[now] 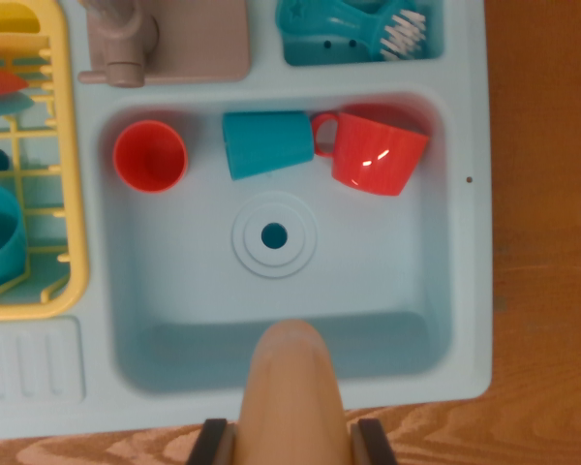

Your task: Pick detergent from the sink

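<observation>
A rounded tan detergent bottle (290, 387) fills the bottom middle of the wrist view, overlapping the front wall of the light blue sink (174, 291). My gripper (290, 448) is shut on it, with one dark finger (211, 442) on the wrist view's left and the other (373, 442) on its right, pressed to the bottle's sides. Whether the bottle's base still touches the sink floor is hidden. At the back of the basin are an upright red cup (150, 155), a teal cup (266, 143) on its side, and a red mug (380, 153).
A round drain (274, 234) marks the basin's centre. A grey-pink faucet (126, 44) stands behind the sink. A yellow dish rack (63, 194) with dishes borders the left. A teal caddy with a brush (363, 29) sits at the back right. The wooden table (547, 242) lies to the right.
</observation>
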### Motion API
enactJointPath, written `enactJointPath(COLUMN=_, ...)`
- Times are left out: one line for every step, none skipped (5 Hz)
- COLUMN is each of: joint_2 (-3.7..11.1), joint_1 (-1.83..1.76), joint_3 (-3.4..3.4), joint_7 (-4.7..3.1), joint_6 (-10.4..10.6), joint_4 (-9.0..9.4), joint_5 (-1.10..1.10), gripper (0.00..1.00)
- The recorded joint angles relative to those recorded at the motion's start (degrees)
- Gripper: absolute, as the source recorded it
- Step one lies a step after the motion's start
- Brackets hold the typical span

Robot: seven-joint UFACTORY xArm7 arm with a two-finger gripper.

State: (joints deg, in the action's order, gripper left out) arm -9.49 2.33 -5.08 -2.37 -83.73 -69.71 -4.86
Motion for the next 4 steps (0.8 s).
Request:
enactJointPath(joint_2=-0.32, joint_1=-0.01, joint_3=0.02, joint_7=-0.05, joint_6=-0.99, joint_4=-0.67, joint_5=0.01, gripper=1.00)
enactJointPath(joint_2=-0.32, joint_1=-0.01, joint_3=0.02, joint_7=-0.05, joint_6=-0.99, joint_4=-0.67, joint_5=0.01, gripper=1.00)
enactJointPath(joint_2=-0.51, joint_1=-0.02, joint_3=0.03, joint_7=-0.08, joint_6=-1.59, joint_4=-1.08, joint_5=0.02, gripper=1.00)
enactJointPath(joint_2=-0.51, joint_1=-0.02, joint_3=0.03, joint_7=-0.08, joint_6=-1.59, joint_4=-1.08, joint_5=0.02, gripper=1.00)
